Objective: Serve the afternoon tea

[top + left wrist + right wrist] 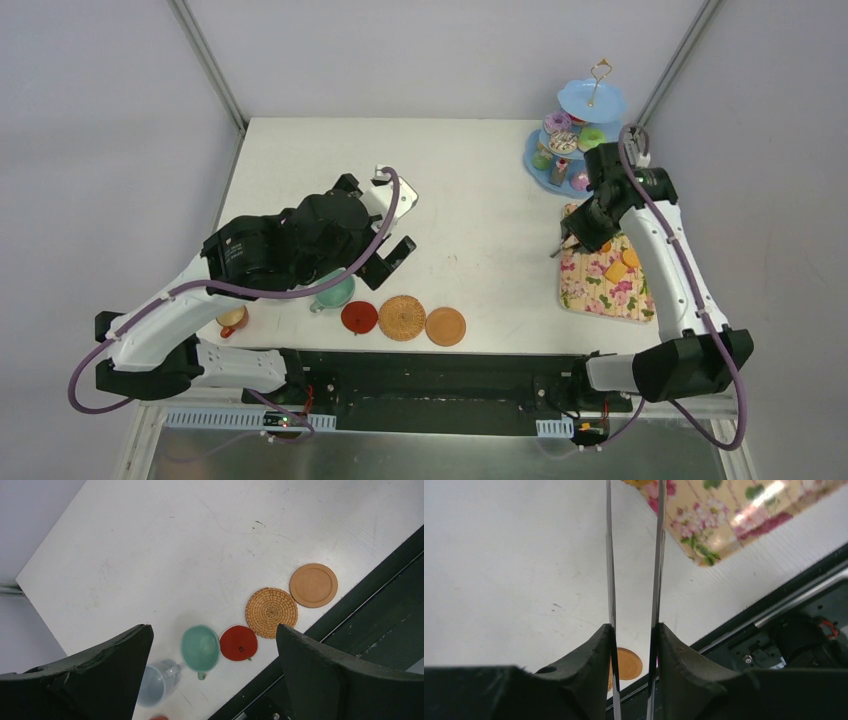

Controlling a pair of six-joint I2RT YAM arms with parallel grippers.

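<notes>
**Steel tongs (610, 555) squeezed over tray (724, 520)**

Right gripper (634, 627) clasped the tongs, blades pinched above the tray, probably to pick a biscuit (616, 271) for the stand (575, 100). Left gripper (212, 627) hung wide open over the mint cup (200, 647) beside the red coaster (239, 643).

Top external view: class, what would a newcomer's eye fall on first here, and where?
The light-blue three-tier stand, stacked with colourful donuts, stands at the far right corner of the table. Along the near edge lies a row of three coasters, a mint green cup beside them. The right end effector grips long metal tongs by the floral tray.
</notes>
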